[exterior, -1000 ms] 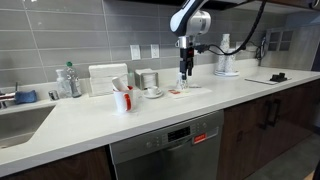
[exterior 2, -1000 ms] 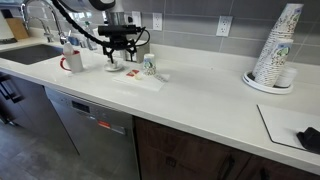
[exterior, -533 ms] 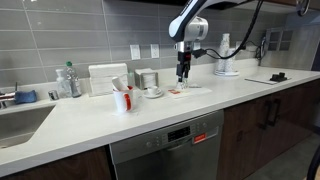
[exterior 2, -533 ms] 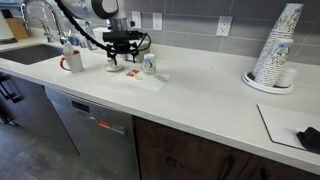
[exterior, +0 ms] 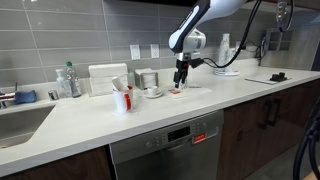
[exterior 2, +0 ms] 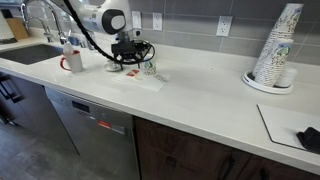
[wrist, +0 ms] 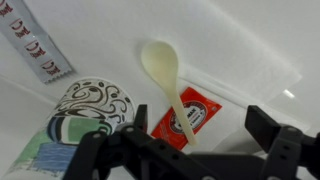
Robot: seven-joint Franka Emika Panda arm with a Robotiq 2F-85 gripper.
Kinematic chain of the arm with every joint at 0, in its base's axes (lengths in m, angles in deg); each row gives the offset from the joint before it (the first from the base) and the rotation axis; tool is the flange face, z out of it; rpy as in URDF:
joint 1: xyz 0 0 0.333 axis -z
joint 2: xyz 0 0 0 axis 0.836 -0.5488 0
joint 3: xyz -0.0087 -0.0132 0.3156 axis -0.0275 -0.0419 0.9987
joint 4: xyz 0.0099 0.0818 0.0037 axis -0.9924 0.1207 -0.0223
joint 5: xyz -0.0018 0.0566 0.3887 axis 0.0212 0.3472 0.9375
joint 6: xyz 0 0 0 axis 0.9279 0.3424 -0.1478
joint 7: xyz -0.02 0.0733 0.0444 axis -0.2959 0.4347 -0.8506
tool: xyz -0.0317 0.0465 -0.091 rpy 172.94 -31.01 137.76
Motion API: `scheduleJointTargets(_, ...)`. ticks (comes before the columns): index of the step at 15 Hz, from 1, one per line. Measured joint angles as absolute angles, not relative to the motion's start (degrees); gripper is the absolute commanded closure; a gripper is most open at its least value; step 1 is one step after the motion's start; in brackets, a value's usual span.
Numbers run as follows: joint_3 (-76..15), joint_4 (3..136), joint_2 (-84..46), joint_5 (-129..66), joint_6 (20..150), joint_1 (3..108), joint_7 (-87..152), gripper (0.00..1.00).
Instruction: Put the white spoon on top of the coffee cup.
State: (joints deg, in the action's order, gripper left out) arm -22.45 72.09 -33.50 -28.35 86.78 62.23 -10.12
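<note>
White plastic spoon (wrist: 162,70) lies on the pale counter (wrist: 245,40), its handle across a red packet (wrist: 206,104), beside the small whitish coffee cup (wrist: 92,104). The black gripper (wrist: 198,140) hovers above, jaws wide and empty. Pre-grasp; next, descend and pinch the handle.

Grey tiled backsplash (exterior: 90,30) runs full width, light glancing off it. Pair of white wall outlets (exterior: 135,51) set in tile. Long white countertop (exterior: 150,115), bright and evenly lit. Sink (exterior: 20,122) sunk at far end. Stainless dishwasher (exterior: 165,150) below, dark wood cabinets (exterior: 265,125) alongside. Floor (exterior 2: 25,150) looks grey, too dim to be sure.
</note>
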Motion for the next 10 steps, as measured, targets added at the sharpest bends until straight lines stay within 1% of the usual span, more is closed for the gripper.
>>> scheduleJointTargets(3, -21.2, 71.1, -35.5, -27.8, 88.7, 63.2, -11.1, 0.0)
scheduleJointTargets(4, -20.7, 70.7, -36.1, -27.6, 89.0, 63.5, -11.4, 0.04)
scheduleJointTargets(5, -20.3, 70.3, -36.6, -27.4, 89.1, 63.8, -11.7, 0.13)
scheduleJointTargets(7, -19.8, 69.7, -37.5, -27.2, 89.4, 64.2, -11.9, 0.25)
scheduleJointTargets(8, -19.6, 69.4, -37.9, -27.2, 89.4, 64.4, -12.0, 0.34)
scheduleJointTargets(9, -19.5, 69.1, -38.2, -27.2, 89.4, 64.5, -12.0, 0.44)
scheduleJointTargets(10, -19.4, 68.8, -38.5, -27.2, 89.4, 64.6, -12.0, 0.51)
